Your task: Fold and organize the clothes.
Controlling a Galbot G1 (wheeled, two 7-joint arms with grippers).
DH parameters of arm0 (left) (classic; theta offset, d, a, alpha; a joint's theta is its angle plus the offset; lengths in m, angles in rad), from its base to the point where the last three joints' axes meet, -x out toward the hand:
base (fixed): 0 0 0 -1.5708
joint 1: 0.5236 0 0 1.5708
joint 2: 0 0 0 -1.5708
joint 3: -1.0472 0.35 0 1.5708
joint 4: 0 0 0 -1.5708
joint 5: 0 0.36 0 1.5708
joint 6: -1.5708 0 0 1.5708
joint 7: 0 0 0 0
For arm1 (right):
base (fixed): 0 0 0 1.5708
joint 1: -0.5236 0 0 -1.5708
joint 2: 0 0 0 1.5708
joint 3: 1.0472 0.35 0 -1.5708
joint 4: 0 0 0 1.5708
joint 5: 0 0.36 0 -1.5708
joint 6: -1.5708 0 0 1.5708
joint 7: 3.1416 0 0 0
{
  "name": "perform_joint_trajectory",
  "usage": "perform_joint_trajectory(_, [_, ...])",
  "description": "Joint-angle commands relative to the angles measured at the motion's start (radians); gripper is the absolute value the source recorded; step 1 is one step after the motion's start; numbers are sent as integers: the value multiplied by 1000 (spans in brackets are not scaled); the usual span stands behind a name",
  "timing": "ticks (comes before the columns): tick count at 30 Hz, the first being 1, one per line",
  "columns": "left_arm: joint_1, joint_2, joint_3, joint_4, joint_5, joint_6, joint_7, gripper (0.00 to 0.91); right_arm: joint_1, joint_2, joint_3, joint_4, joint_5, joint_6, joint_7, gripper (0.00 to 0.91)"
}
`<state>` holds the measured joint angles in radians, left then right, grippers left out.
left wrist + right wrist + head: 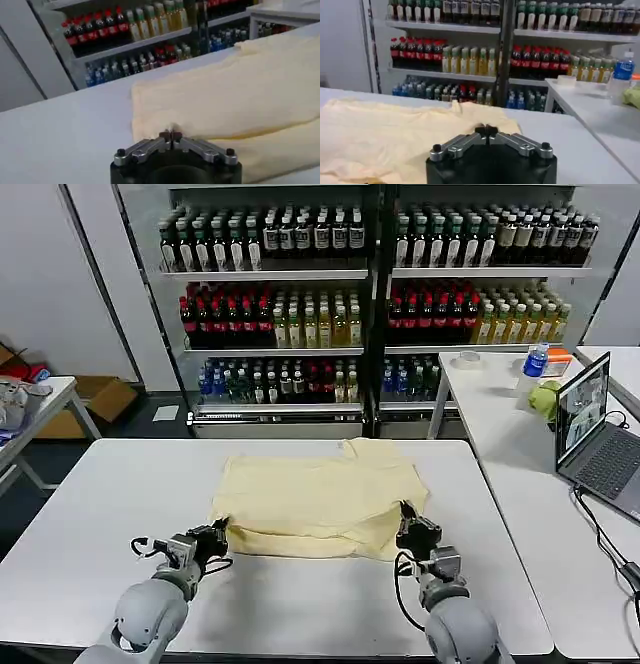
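The clothes (318, 494) are one pale cream garment lying in the middle of the white table (100, 514), with an upper layer doubled over a lower one along the near edge. My left gripper (220, 533) is at the near-left corner, shut on the cloth. In the left wrist view its tips (170, 134) pinch a puckered bit of the garment (235, 90). At the near-right corner my right gripper (405, 519) is shut on the cloth too. The right wrist view shows its closed tips (486, 131) at the edge of the garment (385, 135).
Shelves of bottles (300, 284) stand behind the table. A second white table (520, 444) to the right holds an open laptop (595, 434), a water bottle (536, 362) and a green object (545, 398). Another table (30, 414) and a cardboard box (100, 399) are at the left.
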<state>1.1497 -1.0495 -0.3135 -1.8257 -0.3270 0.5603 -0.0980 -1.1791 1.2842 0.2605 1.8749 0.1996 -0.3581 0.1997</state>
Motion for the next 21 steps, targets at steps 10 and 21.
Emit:
perform_joint_trajectory(10, [1,-11,-10,2,-3,16,-4,907,-43,33,20,10,-15,35,-18,907])
perform_joint_trajectory(21, [125,5,-89,-111,-32,10,-16,907,-248,23,145,182,46,25,-12,907])
